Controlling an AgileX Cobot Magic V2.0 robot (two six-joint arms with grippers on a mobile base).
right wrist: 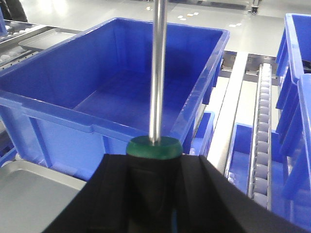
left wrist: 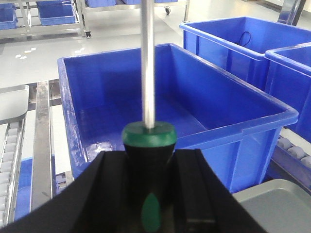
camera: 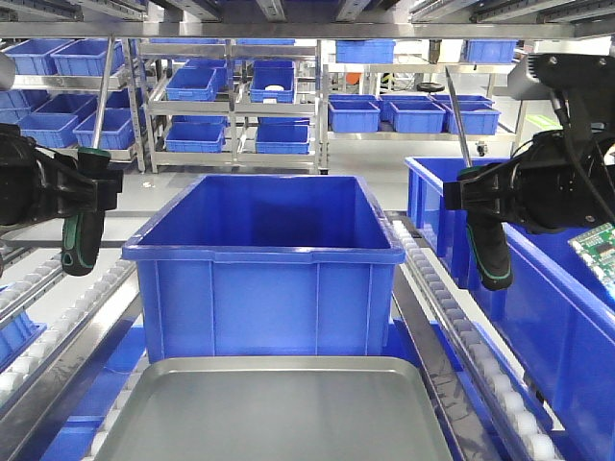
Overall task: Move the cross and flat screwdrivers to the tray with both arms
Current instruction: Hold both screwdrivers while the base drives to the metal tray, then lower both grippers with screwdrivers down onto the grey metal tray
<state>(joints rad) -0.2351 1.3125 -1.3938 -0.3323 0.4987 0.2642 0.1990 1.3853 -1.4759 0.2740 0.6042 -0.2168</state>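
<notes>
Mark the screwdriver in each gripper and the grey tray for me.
Left screwdriver [camera: 77, 245]: front view, lower part of its handle.
Right screwdriver [camera: 489, 254]: front view, lower part of its handle.
Tray [camera: 279, 413]: front view, bare grey floor.

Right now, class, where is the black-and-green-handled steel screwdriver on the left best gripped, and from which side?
Its thick black-and-green handle, squeezed from the sides just under its green collar, as the left gripper holds it: the roughly upright silver shaft is thin and smooth, likely to slip.
</notes>
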